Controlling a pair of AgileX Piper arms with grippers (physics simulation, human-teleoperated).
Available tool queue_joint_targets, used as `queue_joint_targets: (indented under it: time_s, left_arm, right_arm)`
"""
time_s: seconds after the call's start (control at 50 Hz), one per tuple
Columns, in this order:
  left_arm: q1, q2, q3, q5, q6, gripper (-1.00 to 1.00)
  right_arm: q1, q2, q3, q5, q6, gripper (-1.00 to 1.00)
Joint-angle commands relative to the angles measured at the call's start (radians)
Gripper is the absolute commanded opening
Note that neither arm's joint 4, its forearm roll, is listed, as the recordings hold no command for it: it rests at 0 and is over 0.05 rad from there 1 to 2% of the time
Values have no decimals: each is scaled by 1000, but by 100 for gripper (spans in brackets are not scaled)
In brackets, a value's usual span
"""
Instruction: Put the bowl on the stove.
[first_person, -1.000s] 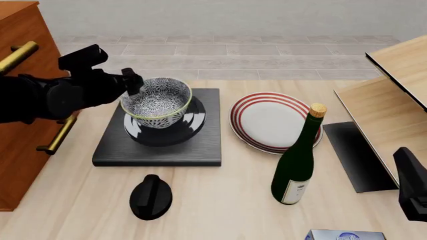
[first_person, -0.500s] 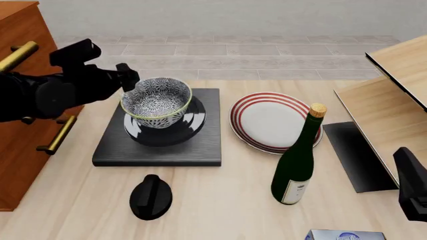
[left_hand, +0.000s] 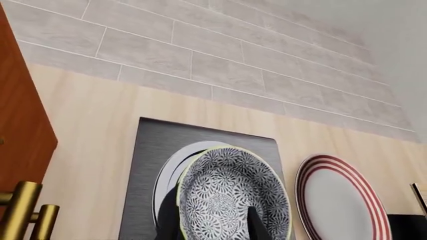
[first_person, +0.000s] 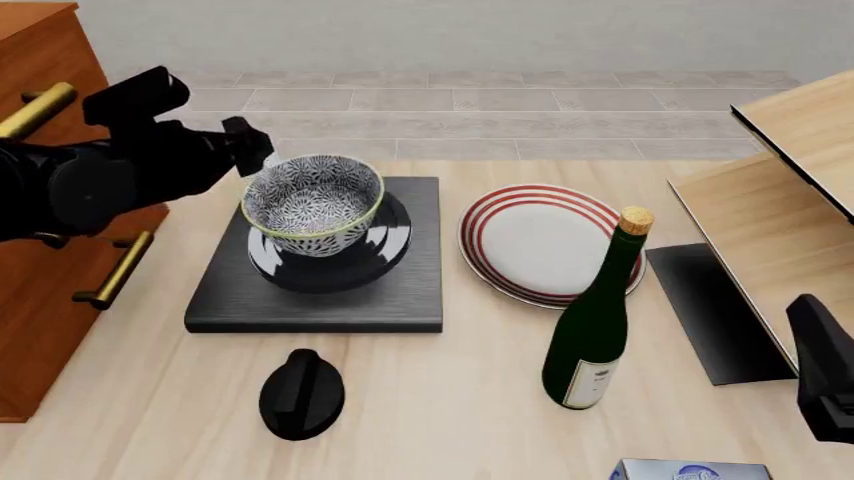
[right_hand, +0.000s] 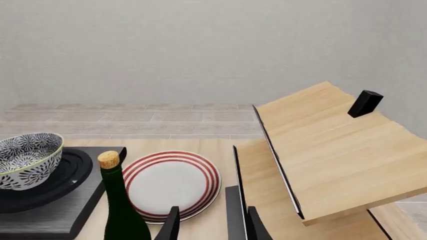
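The desk (first_person: 441, 400) carries everything here, and the biggest thing near the left claw (first_person: 248, 146) is the stove (first_person: 320, 262), lying just below and ahead of it. The bowl (first_person: 312, 203) sits upright on the burner rings, so the task looks done or all but done. In the front view the left claw hangs just beside the bowl's near rim and clear of it; in the left wrist view its fingers (left_hand: 257, 225) are spread to either side of the bowl's near rim and grip nothing, so it is released. The bowl looks like glazed ceramic: stiff, fairly heavy for its width, slippery and liable to chip if knocked. If it needs shifting, pinching the rim wall between the fingers, one inside and one outside, seems the safest hold. Beyond the bowl from that claw lie the plate (first_person: 547, 243) and the bottle (first_person: 597, 325). The right claw (right_hand: 210, 225) sits well apart, its fingers parted and holding nothing.
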Motion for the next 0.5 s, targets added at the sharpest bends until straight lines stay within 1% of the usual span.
queue_joint_targets:
  time_s: [0.02, 0.26, 0.5]
  left_arm:
    - [-2, -56, 10, 19, -15, 100]
    - [-5, -94, 17, 33, -21, 100]
    - [-11, -101, 8, 43, -25, 100]
  right_arm:
    - [0, 0, 0, 0, 0, 100]
    - [0, 0, 0, 0, 0, 100]
    - [0, 0, 0, 0, 0, 100]
